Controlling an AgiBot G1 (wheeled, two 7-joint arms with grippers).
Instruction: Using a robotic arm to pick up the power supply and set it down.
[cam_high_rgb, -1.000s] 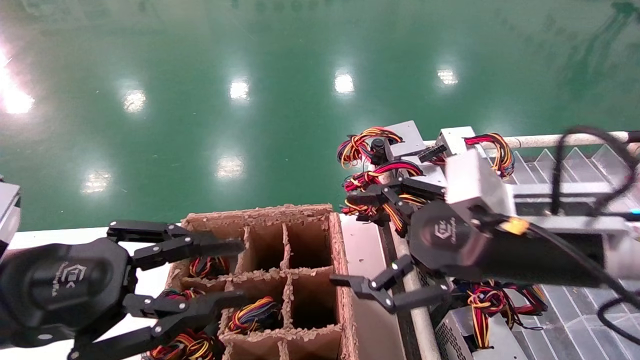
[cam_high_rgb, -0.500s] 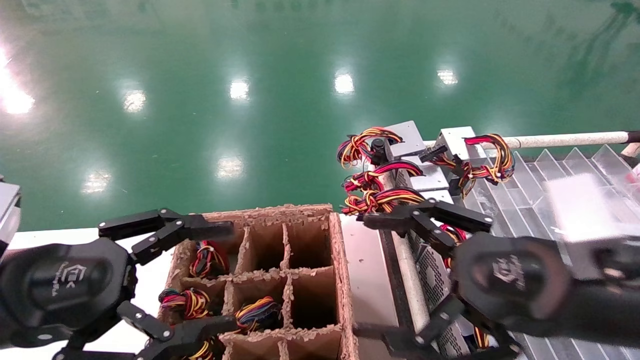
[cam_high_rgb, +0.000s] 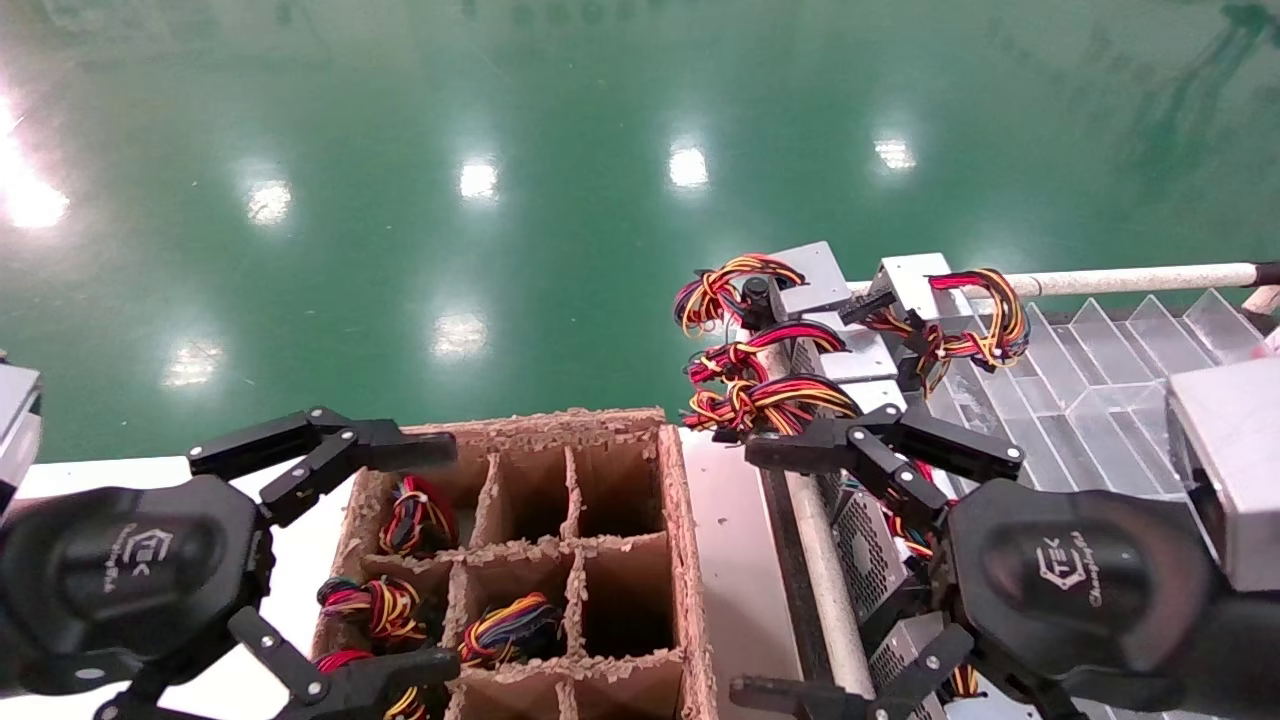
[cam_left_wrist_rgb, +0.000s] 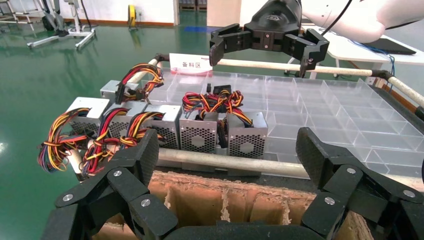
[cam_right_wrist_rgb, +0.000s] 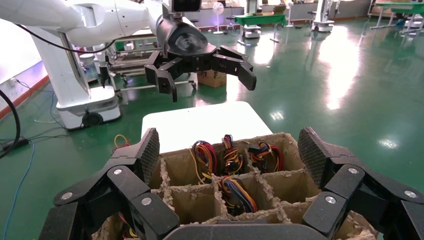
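Swinging back toward lower right, the right gripper (cam_high_rgb: 845, 570) is spread wide, nothing held; power supply (cam_high_rgb: 860, 540) pickup hasn't been started yet; left gripper (cam_high_rgb: 400, 560) parked open lower left.

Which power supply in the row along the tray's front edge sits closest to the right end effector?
The rightmost power supply in the row: it stands directly before the open right end effector, while the others trail away towards the tray corner.

Bright, even indoor light from overhead. Round white glare spots dot the glossy green floor (cam_high_rgb: 560, 200), with one strong flare at the head view's left edge. Shadows are soft. The wrist views are sharp, with mild bending near their edges.
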